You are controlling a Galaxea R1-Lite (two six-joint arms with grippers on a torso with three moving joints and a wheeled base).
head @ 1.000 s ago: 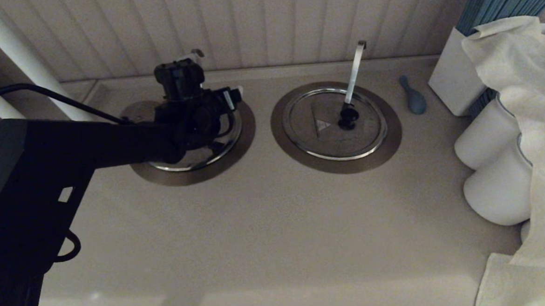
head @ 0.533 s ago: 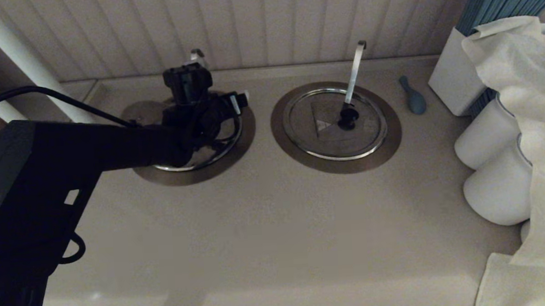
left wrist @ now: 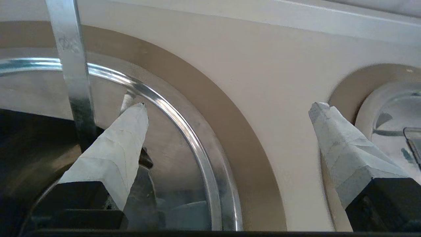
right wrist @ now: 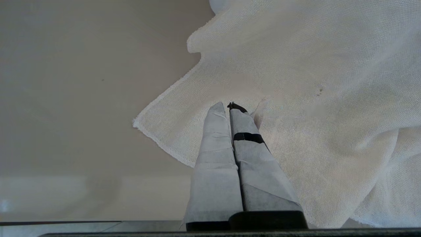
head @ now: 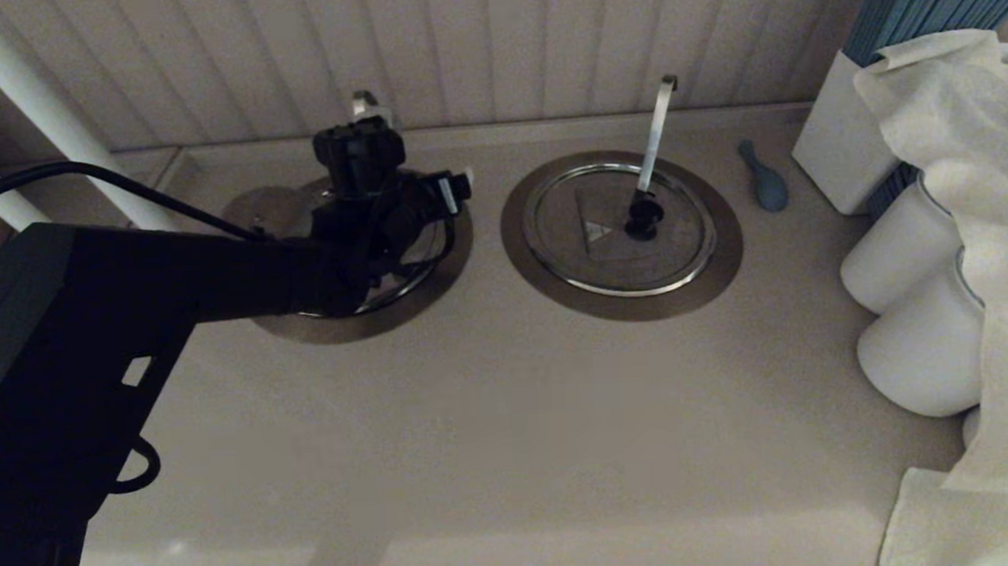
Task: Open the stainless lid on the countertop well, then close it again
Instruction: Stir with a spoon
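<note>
Stainless lid (head: 589, 253) lies flat, off toward the worktop's right edge from the nearer left gripper (left wrist: 229, 106), whose wide-open, empty jaws hover over the twin lid (left wrist: 174, 154).

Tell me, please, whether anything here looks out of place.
Only the white cloth, draped loosely over the white jars. Left gripper, jaws open, hovers over the stainless lid; right gripper, shut, is parked above the cloth.
</note>
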